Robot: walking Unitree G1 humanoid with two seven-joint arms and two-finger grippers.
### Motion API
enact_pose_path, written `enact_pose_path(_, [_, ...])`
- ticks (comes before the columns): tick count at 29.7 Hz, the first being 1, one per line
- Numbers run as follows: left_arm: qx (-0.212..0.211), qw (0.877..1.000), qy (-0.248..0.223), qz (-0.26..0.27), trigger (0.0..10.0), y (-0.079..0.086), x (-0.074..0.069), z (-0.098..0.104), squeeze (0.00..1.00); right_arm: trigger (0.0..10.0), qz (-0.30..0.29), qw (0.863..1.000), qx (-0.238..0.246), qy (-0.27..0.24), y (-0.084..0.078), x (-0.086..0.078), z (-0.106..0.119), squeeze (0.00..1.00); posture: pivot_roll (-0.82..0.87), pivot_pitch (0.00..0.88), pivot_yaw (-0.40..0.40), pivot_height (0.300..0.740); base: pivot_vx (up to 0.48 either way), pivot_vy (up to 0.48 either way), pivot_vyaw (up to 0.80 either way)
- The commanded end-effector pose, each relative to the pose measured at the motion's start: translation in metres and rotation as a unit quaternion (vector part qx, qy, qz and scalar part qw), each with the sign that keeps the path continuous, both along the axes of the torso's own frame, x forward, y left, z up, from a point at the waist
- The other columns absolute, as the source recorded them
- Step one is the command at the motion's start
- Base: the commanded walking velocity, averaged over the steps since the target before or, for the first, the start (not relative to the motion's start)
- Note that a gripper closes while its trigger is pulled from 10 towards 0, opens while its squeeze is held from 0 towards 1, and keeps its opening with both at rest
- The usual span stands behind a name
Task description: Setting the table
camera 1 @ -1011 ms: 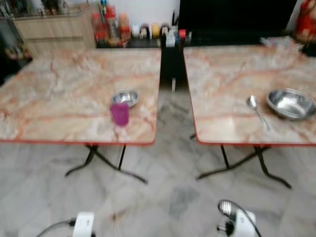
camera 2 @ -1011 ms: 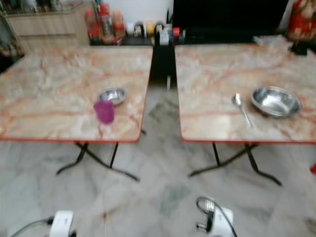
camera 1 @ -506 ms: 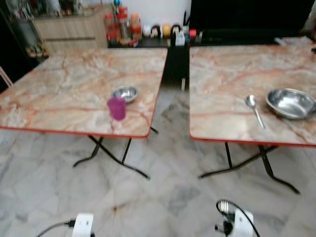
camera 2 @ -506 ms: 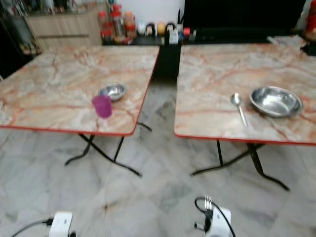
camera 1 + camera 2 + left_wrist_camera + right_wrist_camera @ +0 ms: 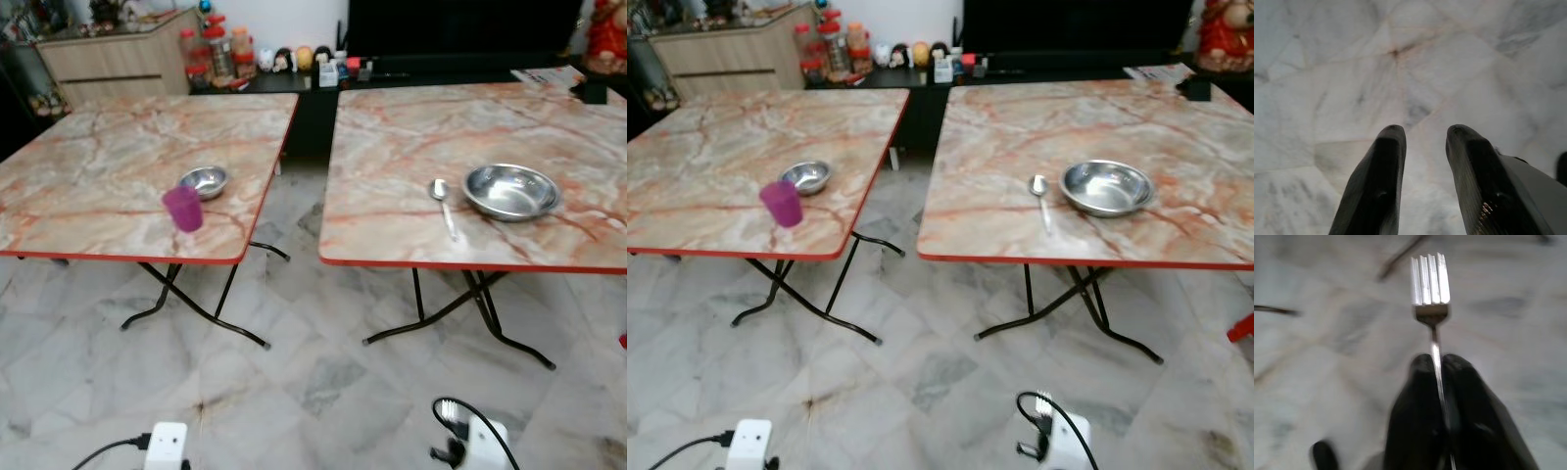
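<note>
Right wrist view: right gripper (image 5: 1436, 363) pinches a fork (image 5: 1430, 281), tines past the fingertips.
Left gripper (image 5: 1422, 134): parted, empty, over floor.
Right table (image 5: 411, 137): bowl (image 5: 510, 191), spoon (image 5: 443, 204) beside it.

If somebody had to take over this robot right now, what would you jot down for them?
Right gripper: shut on a fork, held low above the floor.
Left gripper: open, empty, hanging over the floor.
Right table: big steel bowl with a spoon lying beside it, robot's left of it.
Left table: small steel bowl and purple cup.
Done: fork in hand.
Left: walk up and probably lay the fork by the big bowl.
</note>
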State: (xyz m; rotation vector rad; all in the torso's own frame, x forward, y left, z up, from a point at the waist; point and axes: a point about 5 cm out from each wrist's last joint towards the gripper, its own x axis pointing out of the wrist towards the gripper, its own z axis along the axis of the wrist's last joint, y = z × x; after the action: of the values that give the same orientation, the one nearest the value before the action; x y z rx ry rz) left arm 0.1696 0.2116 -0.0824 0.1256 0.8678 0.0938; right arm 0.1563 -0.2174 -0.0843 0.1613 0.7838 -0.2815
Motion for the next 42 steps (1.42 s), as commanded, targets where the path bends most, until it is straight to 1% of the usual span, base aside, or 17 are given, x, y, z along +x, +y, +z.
enact_pose_path(1, [0.014, 1.000, 0.003, 0.005, 10.0, 0.0100, -0.0022, 0.0009, 0.00, 10.0, 0.002, 1.000, 0.010, -0.008, 0.0088, 0.0064, 0.0010, 0.00, -0.06, 0.000, 0.046, 0.740, 0.000, -0.285, 0.00])
enact_pose_path(17, [0.013, 1.000, 0.005, 0.013, 10.0, 0.0132, -0.0049, 0.0004, 0.00, 10.0, 0.005, 1.000, 0.012, -0.009, 0.0104, 0.0083, 0.0015, 0.00, -0.05, 0.000, 0.043, 0.740, 0.000, -0.282, 0.00])
enact_pose_path(20, [0.004, 1.000, 0.005, 0.017, 10.0, 0.0120, -0.0050, 0.0001, 0.00, 10.0, 0.006, 1.000, 0.012, -0.009, 0.0101, 0.0088, 0.0016, 0.00, -0.05, 0.000, 0.042, 0.740, 0.000, 0.000, 0.00])
enact_pose_path(24, [-0.003, 1.000, -0.010, 0.028, 10.0, 0.0130, -0.0033, 0.0018, 0.00, 10.0, 0.007, 1.000, 0.012, -0.009, 0.0105, 0.0085, 0.0014, 0.00, -0.05, 0.000, 0.042, 0.740, 0.000, 0.000, 0.00])
enact_pose_path(28, [0.000, 1.000, -0.009, 0.022, 10.0, 0.0140, -0.0025, 0.0024, 0.00, 10.0, 0.007, 1.000, 0.015, -0.007, 0.0119, 0.0082, 0.0009, 0.00, -0.05, 0.000, 0.042, 0.740, 0.000, 0.000, 0.00])
enact_pose_path(34, [0.000, 1.000, -0.008, 0.019, 10.0, 0.0139, -0.0025, 0.0023, 0.00, 10.0, 0.002, 1.000, 0.018, -0.007, 0.0115, 0.0085, 0.0010, 0.00, -0.05, 0.000, 0.043, 0.740, 0.293, 0.000, -0.55])
enact_pose_path(42, [-0.001, 1.000, -0.006, 0.016, 10.0, 0.0121, -0.0025, 0.0018, 0.00, 10.0, 0.008, 1.000, 0.011, -0.007, 0.0098, 0.0095, 0.0018, 0.00, -0.05, 0.000, 0.039, 0.740, 0.333, 0.000, 0.00])
